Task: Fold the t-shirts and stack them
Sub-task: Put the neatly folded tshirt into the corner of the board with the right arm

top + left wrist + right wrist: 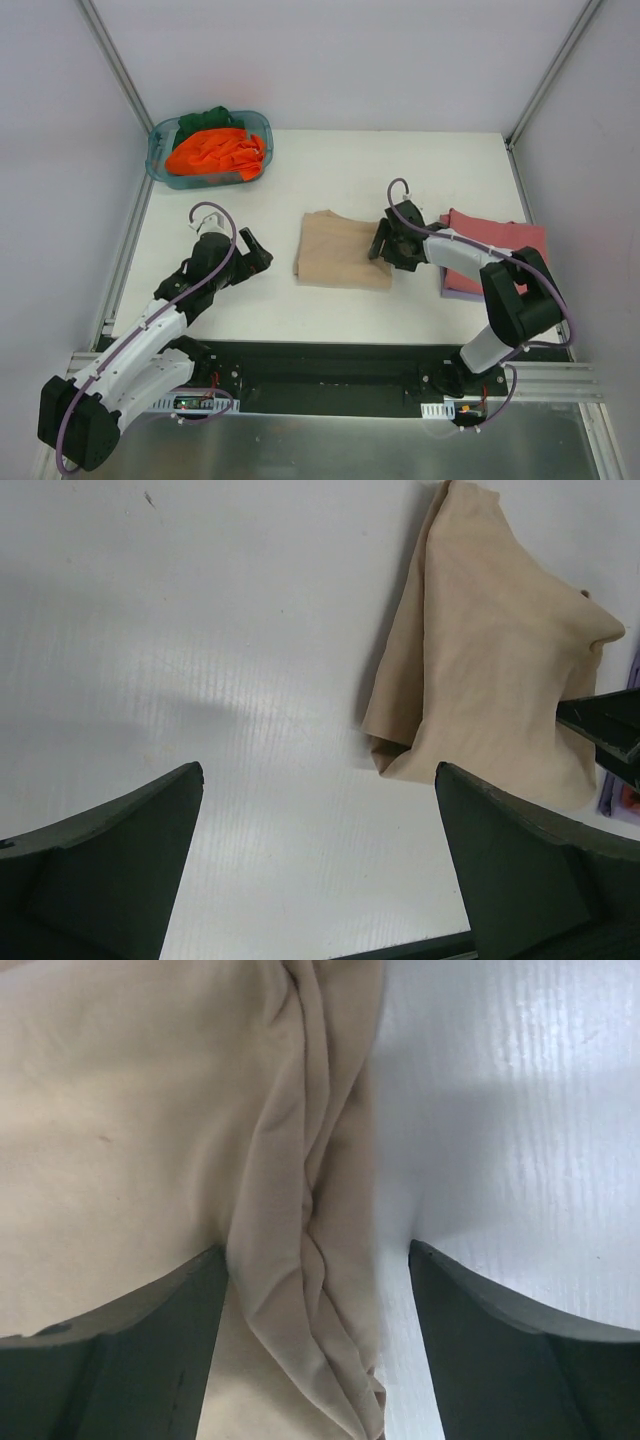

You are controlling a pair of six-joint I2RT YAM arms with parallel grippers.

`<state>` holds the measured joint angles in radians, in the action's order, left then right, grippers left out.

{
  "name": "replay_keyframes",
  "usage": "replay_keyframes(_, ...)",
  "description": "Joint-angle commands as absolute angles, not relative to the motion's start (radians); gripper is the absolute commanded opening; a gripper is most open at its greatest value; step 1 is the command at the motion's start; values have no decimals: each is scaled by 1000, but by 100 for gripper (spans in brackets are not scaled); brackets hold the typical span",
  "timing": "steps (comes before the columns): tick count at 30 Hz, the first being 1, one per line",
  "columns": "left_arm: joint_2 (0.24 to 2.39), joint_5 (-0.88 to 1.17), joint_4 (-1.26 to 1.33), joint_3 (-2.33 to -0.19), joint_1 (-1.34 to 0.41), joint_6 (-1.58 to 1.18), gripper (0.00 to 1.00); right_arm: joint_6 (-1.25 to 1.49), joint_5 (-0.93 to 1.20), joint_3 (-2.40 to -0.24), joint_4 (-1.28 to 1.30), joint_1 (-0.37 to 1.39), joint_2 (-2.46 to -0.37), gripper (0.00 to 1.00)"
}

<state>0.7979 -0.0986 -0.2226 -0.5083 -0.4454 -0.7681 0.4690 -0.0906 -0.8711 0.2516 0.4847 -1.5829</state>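
Observation:
A tan-beige t-shirt (340, 250) lies folded in the middle of the table. My right gripper (383, 243) is low over its right edge. In the right wrist view the gripper (318, 1250) is open, and the bunched hem of the tan shirt (300, 1210) runs between its jaws, unpinched. My left gripper (255, 252) hovers open over bare table, left of the shirt. In the left wrist view that gripper (318, 770) holds nothing and the tan shirt (500, 650) lies ahead to the right. A folded dusty red t-shirt (495, 240) rests on a lavender one (455, 292) at the right.
A teal plastic tub (160, 165) stands at the back left, holding a crumpled orange shirt (215, 150) and a dark green one (205, 118). Metal frame posts and white walls close in the table on both sides.

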Motion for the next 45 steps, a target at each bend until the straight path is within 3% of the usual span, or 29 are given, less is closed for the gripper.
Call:
replay_keyframes(1,811,-137,-210,-520,-445,-775,99,514,-144,-903,252,535,-1649,71)
replay_keyframes(15,857,-140,-212,-526,-445,-782,99,502,-272,-973,322,667,-1793,51)
replay_keyframes(18,862,-140,-213,-528,-445,-781,99,486,-261,-965,298,672,-1793,36)
replay_keyframes(20,858,-143,-216,-529,-445,-779,99,453,-259,-959,278,672,-1770,20)
replay_keyframes(21,857,-144,-218,-529,-445,-779,99,427,-265,-962,278,672,-1757,6)
replay_keyframes(22,853,-149,-219,-529,-445,-779,99,390,-278,-971,294,672,-1740,0)
replay_keyframes(34,821,-181,-239,-526,-443,-779,99,-36,-578,-1017,512,672,-1412,0)
replay_keyframes(40,818,-196,-250,-531,-443,-779,99,-211,-661,-999,584,670,-1316,1)
replay_keyframes(45,813,-206,-256,-532,-443,-779,99,-288,-859,-1009,641,667,-1279,0)
